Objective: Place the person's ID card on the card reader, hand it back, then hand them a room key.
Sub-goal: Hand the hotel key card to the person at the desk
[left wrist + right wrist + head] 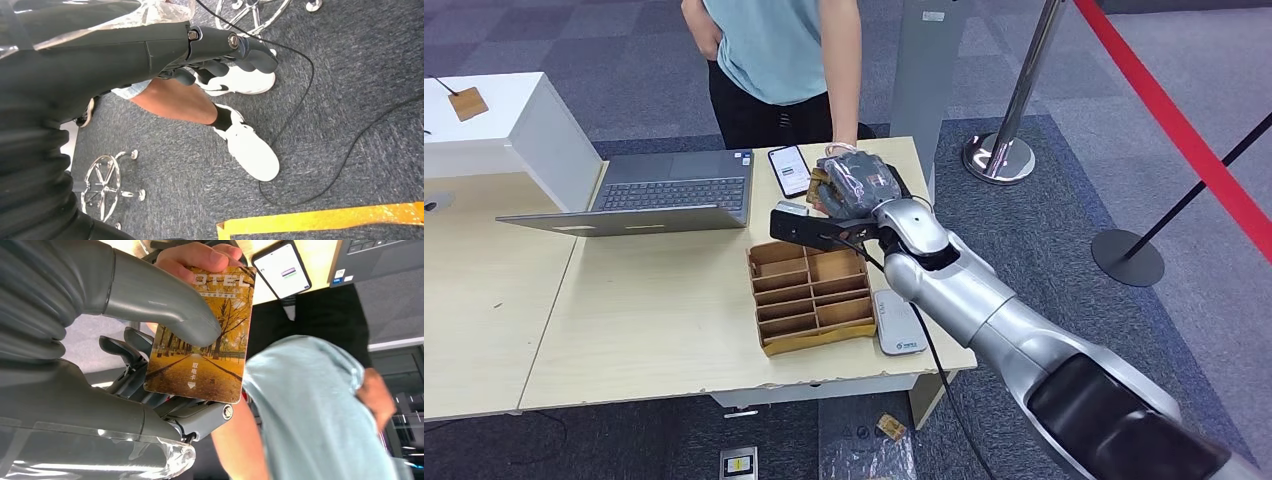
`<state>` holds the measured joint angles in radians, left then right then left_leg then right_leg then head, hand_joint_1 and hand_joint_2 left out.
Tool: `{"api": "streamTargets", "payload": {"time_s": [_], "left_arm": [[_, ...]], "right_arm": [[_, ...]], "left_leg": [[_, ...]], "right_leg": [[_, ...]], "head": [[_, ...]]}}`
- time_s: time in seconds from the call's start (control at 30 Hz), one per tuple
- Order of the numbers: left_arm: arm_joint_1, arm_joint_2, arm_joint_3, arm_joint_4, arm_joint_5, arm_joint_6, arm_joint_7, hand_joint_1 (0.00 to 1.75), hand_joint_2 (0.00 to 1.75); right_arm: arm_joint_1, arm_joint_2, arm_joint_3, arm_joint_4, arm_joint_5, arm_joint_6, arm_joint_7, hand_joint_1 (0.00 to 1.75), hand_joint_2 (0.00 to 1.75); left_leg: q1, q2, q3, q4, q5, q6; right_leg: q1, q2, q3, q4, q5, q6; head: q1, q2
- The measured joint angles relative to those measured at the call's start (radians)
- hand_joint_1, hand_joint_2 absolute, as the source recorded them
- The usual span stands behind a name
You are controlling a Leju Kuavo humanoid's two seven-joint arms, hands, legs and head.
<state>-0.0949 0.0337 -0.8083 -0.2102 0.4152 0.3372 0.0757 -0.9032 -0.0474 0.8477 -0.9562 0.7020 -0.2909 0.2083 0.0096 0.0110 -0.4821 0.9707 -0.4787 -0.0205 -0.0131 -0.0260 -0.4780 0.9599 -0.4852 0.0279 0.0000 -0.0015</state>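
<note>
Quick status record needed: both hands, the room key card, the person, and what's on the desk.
right hand: extended over the desk's far edge toward the person, thumb pressing the room key card against its fingers
room key card: yellow autumn-tree print, also touched at one end by the person's hand
left hand: hanging above the carpet, holding nothing
person: standing behind the desk
desk: open laptop, phone, wooden divider tray, white card reader

Open laptop point(669, 190) at the table's point(644, 330) far edge, phone point(789, 170) with lit screen just beside it. Partitioned wooden tray point(809, 296) nearer. Chrome stanchion point(1004, 150) and red rope point(1169, 110) stood beyond.
</note>
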Motion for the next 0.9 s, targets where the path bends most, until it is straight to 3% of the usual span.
{"api": "streamTargets", "payload": {"time_s": [0.27, 0.4, 0.9], "left_arm": [[0.0, 0.0, -0.001, 0.0, 0.004, -0.001, 0.017, 0.0, 1.75], [0.0, 0.0, -0.002, 0.0, 0.004, -0.002, 0.019, 0.0, 1.75], [0.0, 0.0, -0.018, 0.0, -0.004, -0.002, 0.017, 0.0, 1.75]], "right_arm": [[0.018, -0.004, 0.003, 0.015, -0.002, -0.007, 0.0, 1.72, 1.75], [0.024, -0.008, 0.003, 0.017, -0.002, -0.01, 0.001, 0.04, 1.75], [0.048, -0.024, 0.003, 0.016, 0.022, -0.033, 0.013, 0.0, 1.75]], "left_leg": [[0.0, 0.0, 0.0, 0.0, 0.0, 0.0], [0.0, 0.0, 0.0, 0.0, 0.0, 0.0], [0.0, 0.0, 0.0, 0.001, 0.0, 0.0]], "right_leg": [[0.0, 0.0, 0.0, 0.0, 0.0, 0.0], [0.0, 0.0, 0.0, 0.0, 0.0, 0.0], [0.0, 0.0, 0.0, 0.0, 0.001, 0.0]], "head": [[0.0, 0.0], [0.0, 0.0], [0.0, 0.0]]}}
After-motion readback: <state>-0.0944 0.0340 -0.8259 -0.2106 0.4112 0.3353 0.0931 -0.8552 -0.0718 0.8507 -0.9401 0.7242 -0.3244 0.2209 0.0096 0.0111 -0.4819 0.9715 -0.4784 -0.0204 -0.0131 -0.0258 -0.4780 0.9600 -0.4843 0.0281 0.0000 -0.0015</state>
